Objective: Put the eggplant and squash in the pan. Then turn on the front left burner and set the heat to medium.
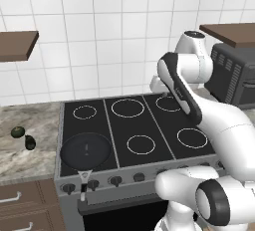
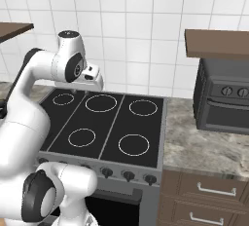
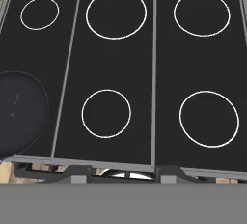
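you have the pan (image 1: 85,149) sitting on the front left corner of the stove (image 1: 149,125), covering the front left burner, with its short grey handle (image 1: 83,177) sticking out over the front edge above the knobs (image 1: 115,180). in the hand view the pan (image 3: 19,112) shows at the left edge of the black glass, and it holds nothing.

the eggplant (image 1: 30,142) and the squash (image 1: 18,132) both lie on the marble counter (image 1: 30,150) to the left of the stove, well apart from the pan. the squash is the rounder, greener one, a little farther back and closer to the counter's left edge; the eggplant is the darker oval just beside it, nearer the stove. whether the two touch, you cannot tell at this size.

your arm is raised over the middle of the stove, with the hand looking straight down on the glass. the gripper's jaws are wide open and nothing is held between them; the fingertips themselves are hard to make out at the bottom of the hand view.

the other five burner rings (image 3: 116,14) lie bare. a dark toaster oven (image 2: 223,98) stands on the counter at the right of the stove, against the tiled wall (image 2: 141,40).
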Robot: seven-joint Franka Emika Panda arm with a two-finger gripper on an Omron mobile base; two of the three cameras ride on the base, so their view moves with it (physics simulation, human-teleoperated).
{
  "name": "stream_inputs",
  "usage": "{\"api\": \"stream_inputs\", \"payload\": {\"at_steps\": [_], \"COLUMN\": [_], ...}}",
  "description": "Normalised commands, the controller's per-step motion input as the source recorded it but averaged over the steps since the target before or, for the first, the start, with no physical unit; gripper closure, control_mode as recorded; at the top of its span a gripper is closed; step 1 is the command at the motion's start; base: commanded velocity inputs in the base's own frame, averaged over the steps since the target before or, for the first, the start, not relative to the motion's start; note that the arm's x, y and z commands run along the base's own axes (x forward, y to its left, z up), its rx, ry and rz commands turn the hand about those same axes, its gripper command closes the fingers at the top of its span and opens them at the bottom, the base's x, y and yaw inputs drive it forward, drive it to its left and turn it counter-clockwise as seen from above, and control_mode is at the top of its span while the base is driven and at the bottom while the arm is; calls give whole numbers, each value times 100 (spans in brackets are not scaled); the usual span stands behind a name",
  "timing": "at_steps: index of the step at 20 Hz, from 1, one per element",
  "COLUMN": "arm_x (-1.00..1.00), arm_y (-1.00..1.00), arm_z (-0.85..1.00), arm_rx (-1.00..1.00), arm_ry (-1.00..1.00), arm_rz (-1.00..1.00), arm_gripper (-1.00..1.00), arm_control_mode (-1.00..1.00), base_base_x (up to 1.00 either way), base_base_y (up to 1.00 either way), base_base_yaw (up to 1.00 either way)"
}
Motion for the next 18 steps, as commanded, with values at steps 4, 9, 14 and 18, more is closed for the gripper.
{"api": "stream_inputs", "payload": {"at_steps": [4, 9, 14, 18], "arm_x": [0, 0, 0, 0], "arm_y": [22, 46, 89, 100], "arm_z": [0, 0, 0, 0], "arm_rx": [0, 0, 0, 0], "arm_ry": [2, 5, 1, 0], "arm_rz": [2, 4, 10, 14], "arm_gripper": [-100, -100, -100, -100], "arm_control_mode": [-100, -100, -100, -100], "base_base_x": [0, 0, 0, 0], "base_base_y": [0, 0, 0, 0], "base_base_yaw": [0, 0, 0, 0]}}
